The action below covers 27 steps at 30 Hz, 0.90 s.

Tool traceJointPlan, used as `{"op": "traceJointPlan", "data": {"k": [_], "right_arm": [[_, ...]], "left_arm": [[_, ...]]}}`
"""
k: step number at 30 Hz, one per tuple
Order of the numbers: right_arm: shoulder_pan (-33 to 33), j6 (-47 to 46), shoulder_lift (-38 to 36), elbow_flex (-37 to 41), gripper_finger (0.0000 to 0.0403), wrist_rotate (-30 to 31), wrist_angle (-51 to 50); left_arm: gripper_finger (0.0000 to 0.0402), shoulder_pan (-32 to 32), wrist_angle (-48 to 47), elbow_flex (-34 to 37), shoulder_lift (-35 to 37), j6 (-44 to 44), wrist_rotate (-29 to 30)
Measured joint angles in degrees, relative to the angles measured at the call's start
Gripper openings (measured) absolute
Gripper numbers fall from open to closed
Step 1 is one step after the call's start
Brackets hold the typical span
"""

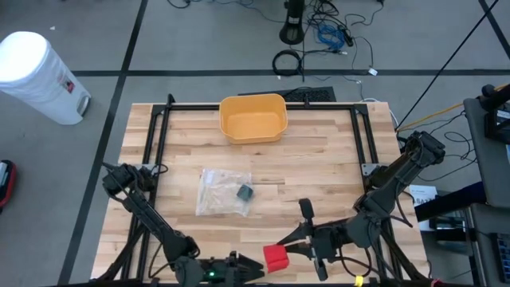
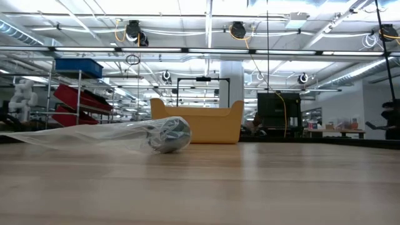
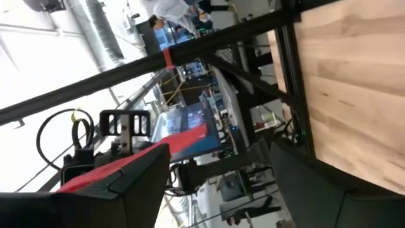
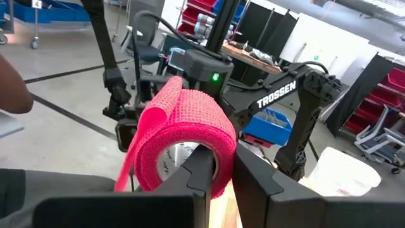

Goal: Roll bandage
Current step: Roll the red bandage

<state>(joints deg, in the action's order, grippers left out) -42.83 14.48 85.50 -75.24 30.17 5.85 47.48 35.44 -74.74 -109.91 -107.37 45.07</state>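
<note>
Low view shows neither arm nor the red bandage roll (image 4: 183,139), only the clear bag (image 1: 223,191) and yellow bin (image 1: 253,118) mid-table. Right gripper (image 1: 293,253) clamps the roll at the near table edge; left gripper (image 1: 253,269) just beside it, fingers spread wide, holding nothing.

Wooden desk (image 1: 319,159) carries an empty orange bin (image 1: 253,117) near its far edge. Clear plastic bag (image 1: 219,191) lies mid-desk, a small dark item (image 1: 245,192) inside it. White cylindrical container (image 1: 40,76) stands on the floor beyond the desk's left corner.
</note>
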Motion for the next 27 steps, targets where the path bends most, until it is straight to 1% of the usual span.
{"op": "traceJointPlan", "data": {"k": [4, 10, 14, 19, 23, 27], "right_arm": [[0.34, -0.02, -0.01, 0.0, 0.0041, 0.02, 0.0], [0.48, -0.09, -0.01, 0.0, 0.0041, 0.0, -0.03], [0.5, 0.0, -0.01, 0.0, 0.0041, 0.0, 0.02], [0.48, -0.79, -0.01, 0.0, 0.0041, -0.01, 0.11], [0.48, -0.86, -0.01, 0.0, 0.0041, 0.0, 0.15], [0.69, -0.9, -0.01, 0.0, 0.0041, -0.02, 0.16]], "left_arm": [[0.0279, 0.06, 0.02, -1.4, 0.17, -2.04, 1.4], [0.0279, 0.08, -0.27, -3.89, 0.28, -4.52, 1.41], [0.0279, -1.26, -4.32, -5.14, 0.33, -4.46, 1.21], [0.0279, -3.09, -8.84, -5.31, 0.33, -4.41, 1.86], [0.0279, -3.54, -9.01, -5.31, 0.33, -4.71, 2.06], [0.0279, -3.54, -8.98, -5.31, 0.33, -7.03, 2.06]]}}
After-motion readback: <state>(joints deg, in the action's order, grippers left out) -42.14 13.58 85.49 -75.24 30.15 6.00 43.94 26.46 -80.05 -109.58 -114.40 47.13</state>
